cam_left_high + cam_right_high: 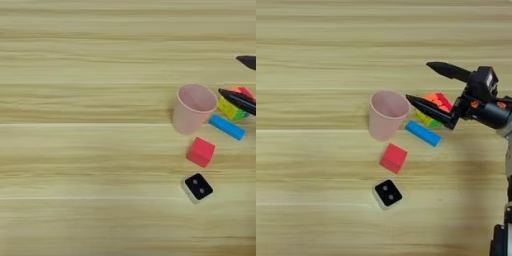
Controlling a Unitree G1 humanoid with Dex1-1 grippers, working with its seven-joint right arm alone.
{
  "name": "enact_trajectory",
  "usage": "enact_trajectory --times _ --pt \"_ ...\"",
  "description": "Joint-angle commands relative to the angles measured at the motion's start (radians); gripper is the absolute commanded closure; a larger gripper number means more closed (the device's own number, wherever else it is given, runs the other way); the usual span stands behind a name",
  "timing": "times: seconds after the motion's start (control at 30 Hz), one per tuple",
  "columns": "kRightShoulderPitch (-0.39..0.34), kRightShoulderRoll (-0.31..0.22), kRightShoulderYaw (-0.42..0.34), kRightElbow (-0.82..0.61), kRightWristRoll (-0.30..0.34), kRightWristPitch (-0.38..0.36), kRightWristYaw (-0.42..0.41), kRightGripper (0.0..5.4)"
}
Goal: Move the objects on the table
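Small objects cluster on the right half of the light yellowish wood-grain table (316, 165): a multicoloured puzzle cube with red, orange, yellow and green squares (434, 109) lies furthest right, just behind a flat blue rectangular block (423, 133) and a short way right of a pale pink cup (387, 114) that stands upright with its mouth open. Nearer the bottom edge sits a plain red cube (393, 158), apart from the cup and the blue block, and below it a small black-faced block with a pale side and two light dots on top (388, 193), whose markings are too small to read. The black two-fingered right gripper (425, 84) reaches in from the right on a silver forearm, its fingers spread wide apart and grasping nothing; the upper finger hangs over bare wood, while the lower finger (431, 109) crosses in front of the puzzle cube and hides much of its near face, so whether it touches the cube cannot be told. In the left eye view the gripper body is cut off by the right edge, with only the two fingertips showing, and the puzzle cube is partly cropped there too.
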Motion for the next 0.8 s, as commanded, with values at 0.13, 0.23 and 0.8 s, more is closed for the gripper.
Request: enact_trajectory --times 0.13,0.23,0.8 --pt "-0.024 -0.064 0.034 -0.023 -0.07 -0.015 -0.032 0.03" --pt "-0.031 -0.07 0.047 0.004 -0.109 -0.031 -0.048 0.03" --pt "-0.044 -0.063 0.103 0.093 -0.219 -0.112 -0.083 0.03"
